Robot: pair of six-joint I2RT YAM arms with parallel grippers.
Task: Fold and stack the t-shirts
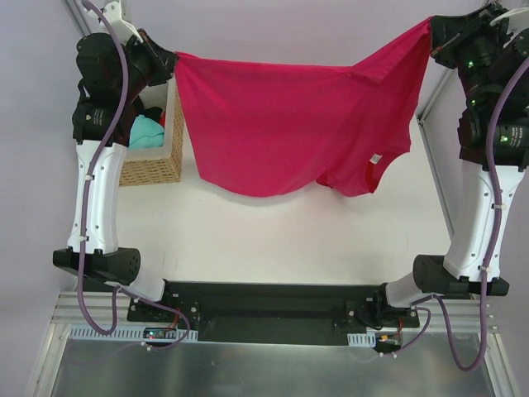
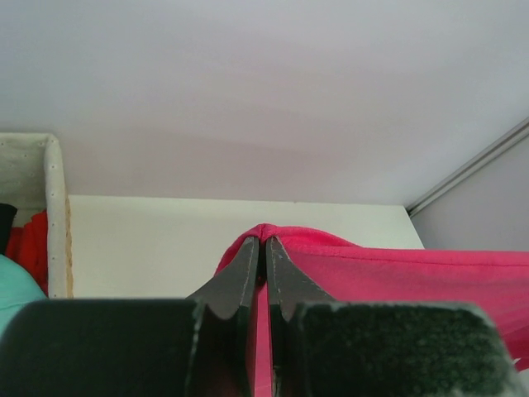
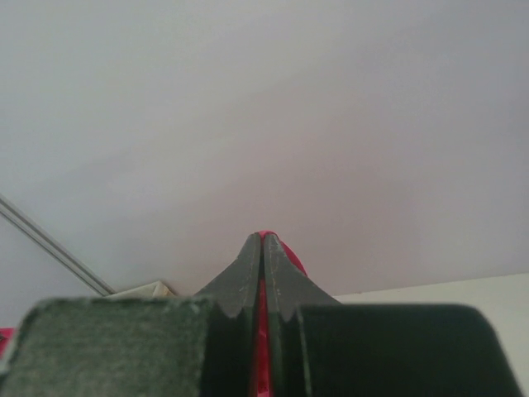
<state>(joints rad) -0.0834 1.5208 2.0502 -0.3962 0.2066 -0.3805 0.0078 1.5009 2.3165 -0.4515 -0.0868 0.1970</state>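
Note:
The crimson-pink t-shirt [image 1: 281, 124] hangs stretched in the air between both grippers, its lower edge sagging above the white table [image 1: 273, 240]. A small white label [image 1: 374, 159] shows near its right side. My left gripper [image 1: 172, 59] is shut on the shirt's left corner; the pink cloth [image 2: 388, 273] runs off to the right of the fingers in the left wrist view. My right gripper [image 1: 432, 33] is shut on the shirt's right corner, where a strip of pink cloth [image 3: 262, 331] shows between the fingers. A teal shirt [image 1: 147, 131] lies in the basket; a black one shows only as a dark edge [image 2: 5, 217].
A woven wicker basket [image 1: 157, 165] with pale lining stands at the table's left side, under the left arm, holding teal and red cloth [image 2: 29, 248]. A metal frame rail [image 1: 434, 165] runs along the table's right edge. The wall is close behind.

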